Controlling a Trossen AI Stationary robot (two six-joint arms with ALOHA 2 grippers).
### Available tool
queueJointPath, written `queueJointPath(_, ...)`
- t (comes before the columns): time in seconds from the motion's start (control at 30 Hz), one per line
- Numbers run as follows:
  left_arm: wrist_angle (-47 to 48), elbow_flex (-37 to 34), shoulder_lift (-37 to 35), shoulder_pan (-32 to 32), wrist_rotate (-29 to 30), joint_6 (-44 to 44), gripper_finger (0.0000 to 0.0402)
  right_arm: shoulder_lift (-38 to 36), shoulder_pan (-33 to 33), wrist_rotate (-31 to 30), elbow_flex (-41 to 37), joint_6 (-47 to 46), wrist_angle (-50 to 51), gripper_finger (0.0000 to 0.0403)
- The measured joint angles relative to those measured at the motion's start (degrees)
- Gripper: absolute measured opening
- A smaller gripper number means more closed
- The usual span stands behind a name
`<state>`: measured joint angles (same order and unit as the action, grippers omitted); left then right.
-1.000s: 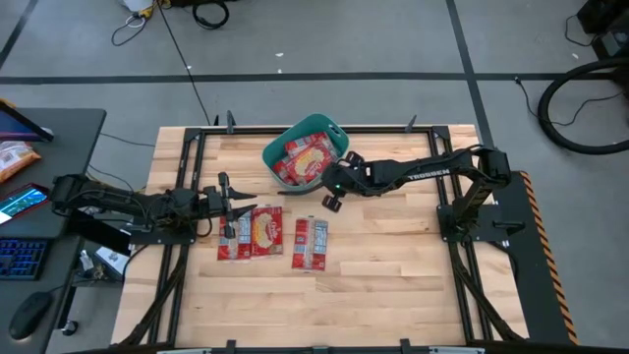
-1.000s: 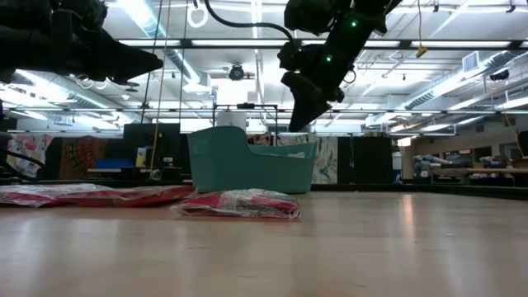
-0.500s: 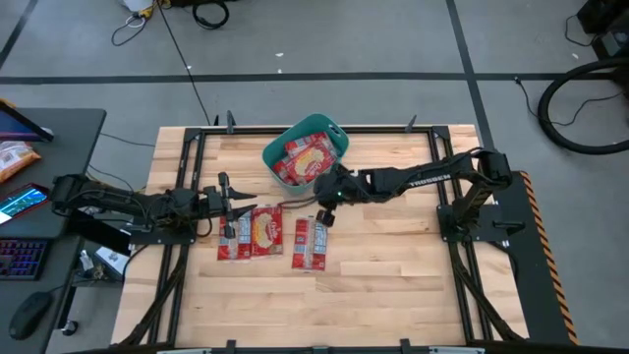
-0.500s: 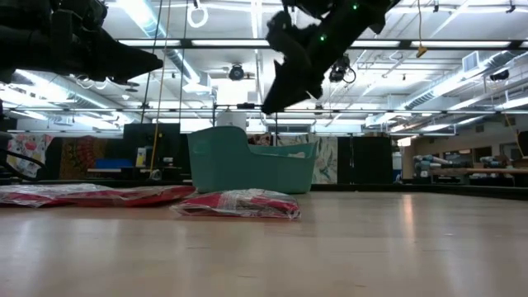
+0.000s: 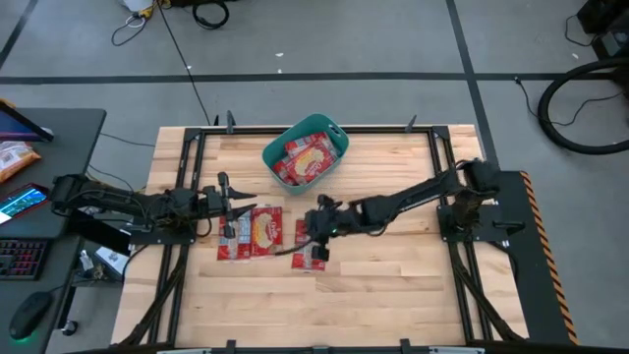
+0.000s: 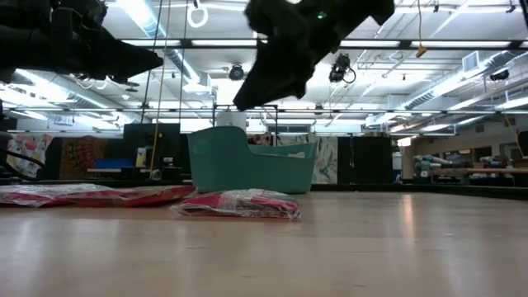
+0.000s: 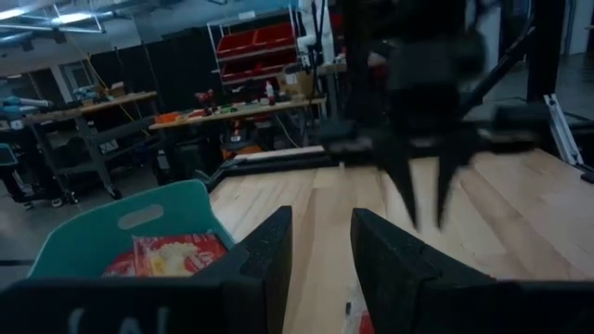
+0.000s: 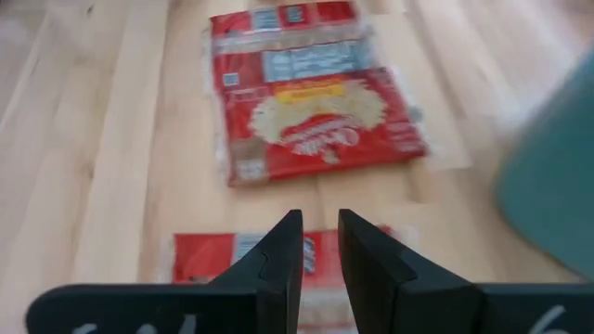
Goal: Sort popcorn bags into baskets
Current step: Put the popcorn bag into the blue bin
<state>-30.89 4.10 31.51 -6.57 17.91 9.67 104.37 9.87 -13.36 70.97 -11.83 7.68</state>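
Flat red plastic popcorn bags [image 5: 263, 232] lie on the pale wooden plank desk [image 5: 393, 265], more inside the teal rounded plastic basket [image 5: 306, 152] near its far edge. The right tool [image 5: 318, 228], fingers slightly parted and empty, has swung from the basket to above the nearest bag. The left tool [image 5: 236, 206] hovers beside the bags, parted.

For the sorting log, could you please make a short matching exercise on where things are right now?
Things:
1. right claw
2. left claw
3. teal basket
4. phone

Places:
A. side desk, off the table
B. above the rightmost loose popcorn bag
C. far table edge, bags inside
D. by the left pair of popcorn bags

Pairs: 1-B, 2-D, 3-C, 4-A
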Motion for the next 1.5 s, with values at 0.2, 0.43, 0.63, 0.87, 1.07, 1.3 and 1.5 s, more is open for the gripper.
queueJointPath(0.2, 0.4, 0.0, 0.0, 0.0, 0.1, 0.0, 0.0119, 7.9, 1.3, 2.8, 5.6, 3.6, 0.1, 0.0077)
queueJointPath(0.43, 0.7, 0.0, 0.5, 0.0, 0.1, -0.1, 0.0119, 14.3, 1.4, 3.0, 9.4, 5.6, 5.1, 0.0077)
queueJointPath(0.63, 0.7, 0.0, 0.7, 0.0, 0.1, 0.0, 0.0119, 15.0, 1.2, 3.0, 9.7, 3.9, 16.9, 0.0077)
queueJointPath(0.87, 0.7, 0.0, 0.7, 0.0, 0.3, 0.0, 0.0119, 13.5, 1.1, -0.9, 9.9, -1.8, 33.0, 0.0077)
queueJointPath(1.07, 0.6, 0.0, 0.7, 0.0, 0.3, 0.0, 0.0119, 10.7, 1.1, -1.3, 9.5, -3.5, 38.7, 0.0077)
queueJointPath(1.3, 0.7, 0.0, 0.7, 0.0, 0.3, 0.0, 0.0119, 4.2, 1.7, -5.2, 9.6, -2.0, 36.4, 0.0078)
queueJointPath(1.5, 0.6, 0.0, 0.7, 0.0, 0.3, 0.0, 0.0119, 3.4, 1.7, -3.0, 9.6, -1.6, 36.2, 0.0095)
